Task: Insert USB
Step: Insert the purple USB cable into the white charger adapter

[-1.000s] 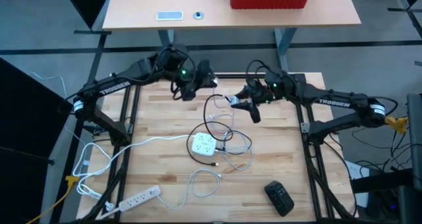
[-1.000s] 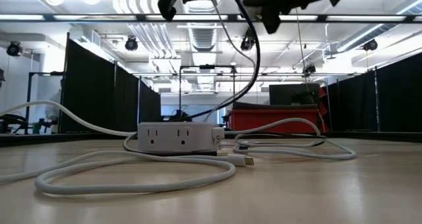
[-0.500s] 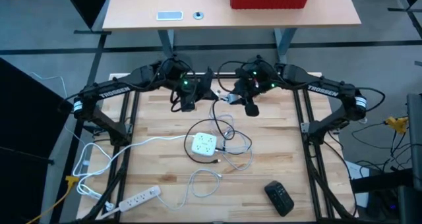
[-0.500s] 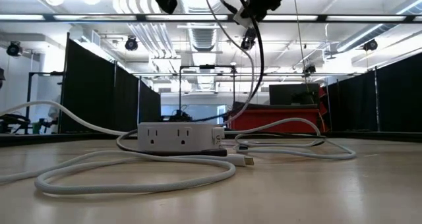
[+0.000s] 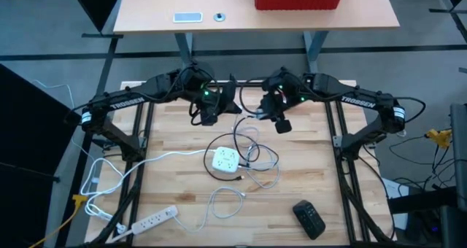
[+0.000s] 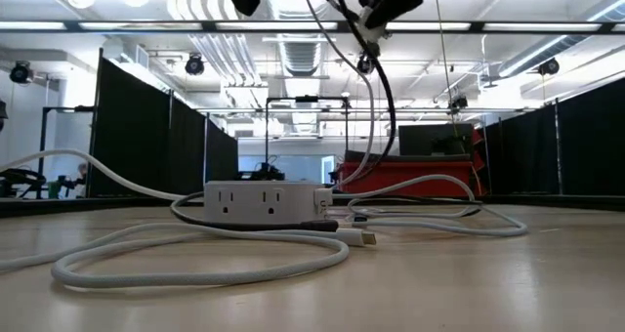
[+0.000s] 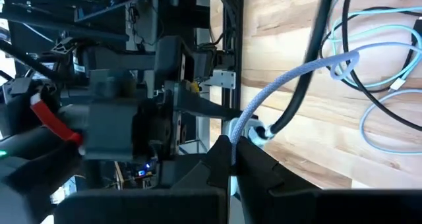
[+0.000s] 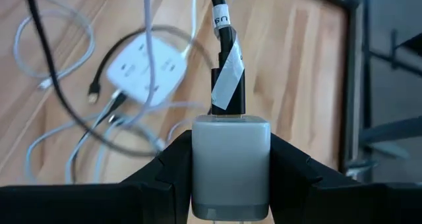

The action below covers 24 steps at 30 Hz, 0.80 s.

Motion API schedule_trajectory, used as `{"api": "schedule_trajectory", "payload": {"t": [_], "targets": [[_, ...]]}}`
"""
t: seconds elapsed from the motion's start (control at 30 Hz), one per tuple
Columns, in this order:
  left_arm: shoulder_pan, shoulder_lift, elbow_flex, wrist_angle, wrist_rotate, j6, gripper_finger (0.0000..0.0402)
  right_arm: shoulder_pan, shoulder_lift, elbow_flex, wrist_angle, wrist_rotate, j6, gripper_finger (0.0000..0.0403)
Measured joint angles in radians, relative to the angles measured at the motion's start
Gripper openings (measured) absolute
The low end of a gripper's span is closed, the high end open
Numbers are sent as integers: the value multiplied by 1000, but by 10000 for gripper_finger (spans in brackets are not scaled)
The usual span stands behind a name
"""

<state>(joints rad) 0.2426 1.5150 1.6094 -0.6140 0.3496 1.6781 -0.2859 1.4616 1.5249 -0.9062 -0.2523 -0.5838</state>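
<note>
Right claw (image 5: 268, 111) moved in toward left claw (image 5: 228, 96); its wrist view shows white charger (image 8: 230, 159) clamped, black USB cable (image 8: 223, 26) plugged; left pinches braided cable (image 7: 290, 81).

Pale planked wood on the bench (image 5: 292, 182), matt grain. Smooth white plastic charger block (image 8: 230, 159) with a glossy black cable (image 8: 223, 20); braided cloth cord (image 7: 290, 76).

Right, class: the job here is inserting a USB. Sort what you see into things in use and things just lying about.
In use:
- white charger block, in the right gripper
- black cable, plugged into the block
- braided cable, held by the left gripper

Lying about:
- remote
- long power strip
- white outlet cube
</note>
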Motion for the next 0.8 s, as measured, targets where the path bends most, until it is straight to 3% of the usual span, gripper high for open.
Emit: {"api": "schedule_trajectory", "payload": {"t": [0.33, 0.47, 0.8], "targets": [[-25, 3, -1, -3, 34, -20, 0, -3, 45, 14, -38, 141, -172, 124], [-38, 3, -2, -25, 59, -20, 0, -2, 88, 89, -32, 136, -245, 124], [-58, 12, -2, -33, 64, -23, 0, 44, 212, 331, -32, 0, -312, 124]]}}
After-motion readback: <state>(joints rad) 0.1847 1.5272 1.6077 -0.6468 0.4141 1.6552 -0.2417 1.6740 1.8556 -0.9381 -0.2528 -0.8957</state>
